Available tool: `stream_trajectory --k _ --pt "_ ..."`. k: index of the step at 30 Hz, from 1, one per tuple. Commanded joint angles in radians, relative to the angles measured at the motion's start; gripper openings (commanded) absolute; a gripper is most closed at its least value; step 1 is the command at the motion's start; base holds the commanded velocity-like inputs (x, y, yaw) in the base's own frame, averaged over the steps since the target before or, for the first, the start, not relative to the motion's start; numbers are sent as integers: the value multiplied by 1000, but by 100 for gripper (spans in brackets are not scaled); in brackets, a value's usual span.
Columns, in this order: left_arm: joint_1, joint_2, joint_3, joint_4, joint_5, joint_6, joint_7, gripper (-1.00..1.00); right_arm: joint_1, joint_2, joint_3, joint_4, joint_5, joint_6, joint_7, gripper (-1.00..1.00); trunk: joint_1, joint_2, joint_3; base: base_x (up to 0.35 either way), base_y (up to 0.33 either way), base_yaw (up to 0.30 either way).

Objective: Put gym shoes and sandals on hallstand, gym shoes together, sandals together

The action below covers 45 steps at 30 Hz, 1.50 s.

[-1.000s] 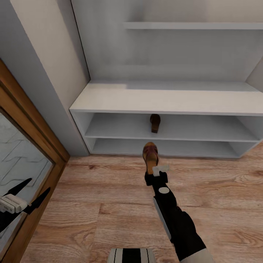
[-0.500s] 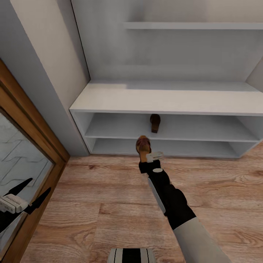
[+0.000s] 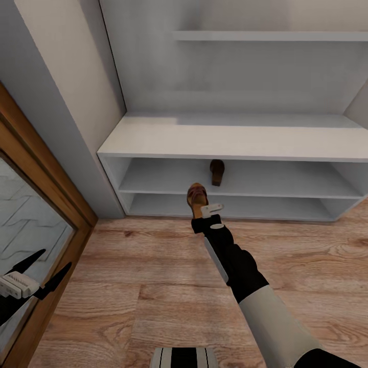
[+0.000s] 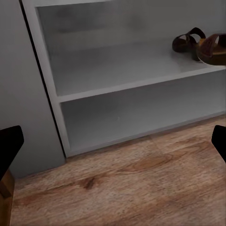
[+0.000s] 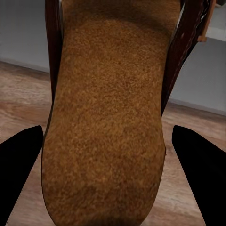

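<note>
One sandal (image 5: 106, 117) btwn right jaws.

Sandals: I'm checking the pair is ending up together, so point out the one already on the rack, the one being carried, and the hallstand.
shelved sandal (image 3: 217, 172), head view, its strap
carried sandal (image 5: 106, 122), right wrist view, tan footbed
hallstand (image 3: 153, 137), head view, flat top

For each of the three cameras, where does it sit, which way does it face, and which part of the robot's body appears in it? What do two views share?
Head view: high on the robot, facing down at the hallstand and corridor floor; both arms show, the right gripper holding a sandal.
Left wrist view: low, facing the hallstand's tiers; dark fingertips at the edges.
Right wrist view: along the fingers, close on the held sandal's footbed.
Shared: head and left wrist views both show the shelved sandal.
</note>
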Motion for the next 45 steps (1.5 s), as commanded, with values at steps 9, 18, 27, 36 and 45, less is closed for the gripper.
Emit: stream_trajectory --k 9,18,27,36,45 --pt "0 0 0 0 1 0 -2 100 -36 0 2 42 -14 0 2 -100 0 0 0 0 0 0" --pt "0 0 0 0 1 0 -2 100 -113 0 15 182 -103 -14 5 -100 0 0 0 0 0 0" --pt "0 0 0 0 1 0 -4 100 -154 0 38 243 -150 -38 5 -100 0 0 0 0 0 0" --pt "0 0 0 0 3 0 -5 100 -204 0 41 291 -157 -41 5 -100 0 0 0 0 0 0" --pt "0 0 1 0 5 0 -5 100 -239 0 42 323 -161 -42 5 -100 0 0 0 0 0 0"
